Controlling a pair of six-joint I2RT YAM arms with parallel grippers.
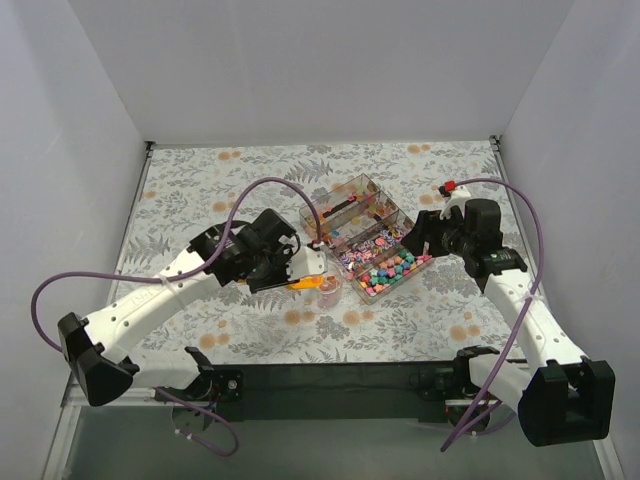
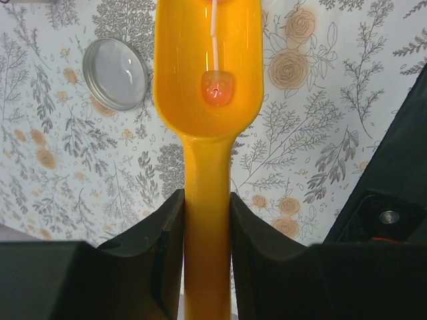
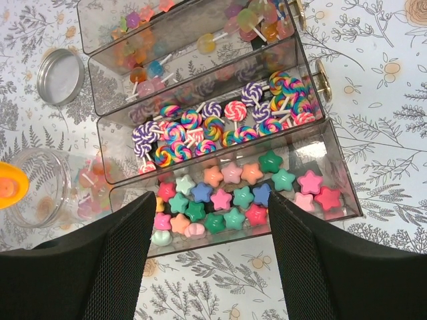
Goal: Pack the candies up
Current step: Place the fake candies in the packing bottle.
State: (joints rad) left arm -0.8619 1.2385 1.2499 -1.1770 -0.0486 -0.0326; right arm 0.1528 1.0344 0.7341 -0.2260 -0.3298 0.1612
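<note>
The candies lie sorted in a clear compartment box (image 1: 366, 238) (image 3: 337, 143): coloured stars (image 3: 233, 197), swirl lollipops (image 3: 220, 123) and small round lollipops (image 3: 143, 70). My left gripper (image 2: 207, 223) (image 1: 288, 274) is shut on the handle of an orange scoop (image 2: 207, 60) (image 1: 308, 283). Two lollipop candies lie in the scoop's bowl. The scoop's tip (image 3: 9, 187) sits by the mouth of a clear jar (image 3: 50, 190) (image 1: 328, 290) holding a few candies. My right gripper (image 3: 210, 230) (image 1: 422, 240) hangs open over the near end of the star compartment, with nothing held.
A round metal jar lid (image 2: 115, 73) (image 3: 60, 77) lies flat on the flowered tablecloth left of the box. The box has gold clasps (image 3: 323, 72) on its right side. White walls enclose the table on three sides.
</note>
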